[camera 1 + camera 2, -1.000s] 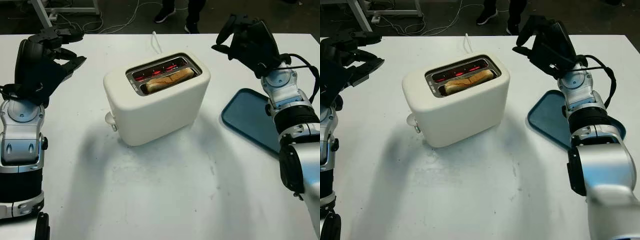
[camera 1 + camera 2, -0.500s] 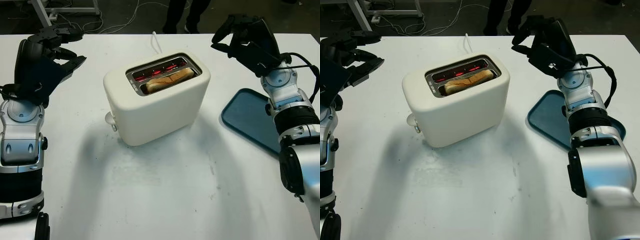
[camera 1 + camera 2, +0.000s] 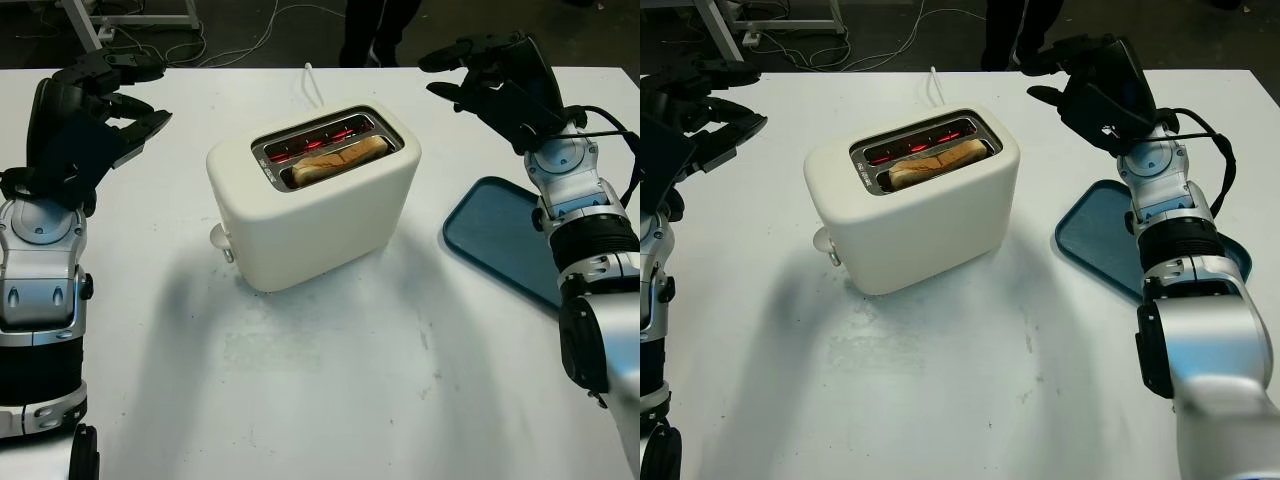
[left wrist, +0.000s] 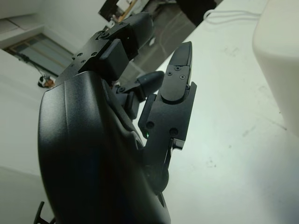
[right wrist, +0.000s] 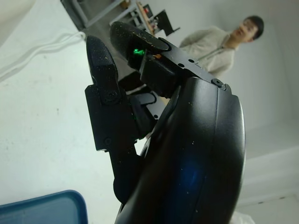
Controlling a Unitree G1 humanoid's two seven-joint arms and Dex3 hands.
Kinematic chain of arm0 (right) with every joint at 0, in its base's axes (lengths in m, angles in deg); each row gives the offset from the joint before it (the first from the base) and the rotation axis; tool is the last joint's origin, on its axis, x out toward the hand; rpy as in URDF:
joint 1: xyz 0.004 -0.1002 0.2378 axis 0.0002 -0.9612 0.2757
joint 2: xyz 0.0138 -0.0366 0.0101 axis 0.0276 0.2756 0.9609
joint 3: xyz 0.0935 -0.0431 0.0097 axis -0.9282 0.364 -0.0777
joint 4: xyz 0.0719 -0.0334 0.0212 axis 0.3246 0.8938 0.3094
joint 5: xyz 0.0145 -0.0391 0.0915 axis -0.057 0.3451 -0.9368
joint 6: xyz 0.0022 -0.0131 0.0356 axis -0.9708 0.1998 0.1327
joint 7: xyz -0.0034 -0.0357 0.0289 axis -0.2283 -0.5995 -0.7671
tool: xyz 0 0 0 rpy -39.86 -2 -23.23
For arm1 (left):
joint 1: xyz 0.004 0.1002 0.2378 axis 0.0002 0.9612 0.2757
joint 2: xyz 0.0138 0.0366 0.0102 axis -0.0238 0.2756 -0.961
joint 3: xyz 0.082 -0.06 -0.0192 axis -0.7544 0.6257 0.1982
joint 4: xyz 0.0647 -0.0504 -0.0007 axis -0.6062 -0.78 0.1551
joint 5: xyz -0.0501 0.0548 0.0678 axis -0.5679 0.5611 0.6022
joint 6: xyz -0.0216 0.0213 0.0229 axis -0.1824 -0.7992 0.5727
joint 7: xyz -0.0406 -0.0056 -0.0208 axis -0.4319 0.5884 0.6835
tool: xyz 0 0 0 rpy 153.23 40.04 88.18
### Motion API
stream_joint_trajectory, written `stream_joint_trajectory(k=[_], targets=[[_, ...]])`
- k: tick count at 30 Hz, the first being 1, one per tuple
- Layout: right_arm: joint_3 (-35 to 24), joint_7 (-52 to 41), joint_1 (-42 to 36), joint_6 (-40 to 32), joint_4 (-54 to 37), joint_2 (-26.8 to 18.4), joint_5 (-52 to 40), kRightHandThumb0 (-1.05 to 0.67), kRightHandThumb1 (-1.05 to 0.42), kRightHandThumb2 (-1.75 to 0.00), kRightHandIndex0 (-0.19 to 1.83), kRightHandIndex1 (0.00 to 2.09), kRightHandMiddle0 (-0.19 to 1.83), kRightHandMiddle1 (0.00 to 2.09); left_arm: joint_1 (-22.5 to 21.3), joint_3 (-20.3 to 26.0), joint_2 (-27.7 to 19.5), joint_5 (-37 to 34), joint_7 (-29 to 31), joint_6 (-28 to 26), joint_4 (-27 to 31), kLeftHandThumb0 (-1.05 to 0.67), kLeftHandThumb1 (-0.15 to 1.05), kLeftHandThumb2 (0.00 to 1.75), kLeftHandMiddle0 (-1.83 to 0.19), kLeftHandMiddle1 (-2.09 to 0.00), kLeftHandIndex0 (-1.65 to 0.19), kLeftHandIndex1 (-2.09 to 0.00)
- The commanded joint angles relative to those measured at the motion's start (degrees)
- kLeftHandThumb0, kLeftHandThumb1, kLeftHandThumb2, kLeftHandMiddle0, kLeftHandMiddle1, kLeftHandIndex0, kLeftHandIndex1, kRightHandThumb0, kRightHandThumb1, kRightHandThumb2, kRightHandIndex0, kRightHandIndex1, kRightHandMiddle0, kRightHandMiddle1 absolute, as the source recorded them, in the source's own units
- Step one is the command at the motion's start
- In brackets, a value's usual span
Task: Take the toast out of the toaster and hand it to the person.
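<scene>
One slice of toast point(image 3: 337, 160) sat in the toaster point(image 3: 312, 195) at frame centre. Both hands held nothing: left hand point(image 3: 85, 115) upper left, right hand point(image 3: 500, 85) upper right, open. Waiting was the step; next, a pinch on the crust.

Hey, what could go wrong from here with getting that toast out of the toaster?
The toaster slots glow red, so fingers reaching in may meet heat. The toast sits low in its slot, leaving little edge to pinch. Both the left hand and right hand are open, off to the sides; a sideways approach might shove the toaster.
</scene>
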Motion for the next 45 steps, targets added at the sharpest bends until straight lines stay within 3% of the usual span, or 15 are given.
stream_joint_trajectory(k=[1, 4, 13, 16, 25, 31, 45], targets=[[-1.14, -0.46, -0.88, 0.24, -0.48, 0.25, -1.61, -0.48, -0.91, -0.01, 0.81, 1.74, 1.12, 0.04, 0.74, 0.79, -0.74, 0.19, 0.21, -0.48, 1.1, -0.22, 0.92, 0.07, -0.36, -1.12, -0.56, -0.53], [-1.59, -0.86, -0.97, -0.63, -0.88, -0.28, -2.17, -0.47, -0.91, 0.0, 0.77, 1.59, 1.08, 0.01, 1.58, 1.43, -0.83, 0.15, 0.17, 0.53, 1.14, -0.21, 0.92, 0.07, -0.33, -1.09, -0.53, -0.53], [-2.45, -3.96, -1.65, -1.16, -2.42, -1.1, -3.43, -0.45, -0.92, -0.02, 0.87, 0.74, 1.05, 0.01, 2.49, 1.55, -1.57, 0.67, 0.39, 1.39, 1.48, -0.17, 0.92, 0.09, -0.33, -1.04, -0.5, -0.52], [-2.15, -4.61, -1.98, -1.67, -3.68, -1.5, -2.99, -0.42, -0.92, -0.04, 0.93, 0.55, 1.03, 0.0, 2.54, 1.48, -1.69, 0.61, 0.39, 1.4, 1.48, -0.18, 0.92, 0.08, -0.34, -1.04, -0.5, -0.52], [-2.28, -5.83, -3.14, -2.28, -6.23, -1.55, -3.33, -0.32, -0.92, -0.04, 0.95, 0.52, 1.01, 0.0, 3.54, 1.3, -2.0, 2.3, 0.26, 1.51, 2.98, -0.08, 0.92, 0.11, -0.38, -1.01, -0.52, -0.53], [-2.85, -7.2, -3.49, -2.25, -6.94, -0.98, -4.46, -0.25, -0.92, -0.03, 0.94, 0.55, 1.02, 0.0, 3.29, 1.22, -2.02, 2.2, 0.68, 1.66, 2.56, -0.11, 0.92, 0.1, -0.39, -1.0, -0.52, -0.53], [-3.58, -7.34, -7.01, -2.47, -11.5, -0.83, -6.08, -0.26, -0.92, 0.0, 0.93, 0.63, 1.07, 0.03, 6.12, 1.75, -0.5, 1.24, 0.71, 1.87, 7.07, -0.15, 0.92, 0.09, -0.38, -0.99, -0.51, -0.53]])
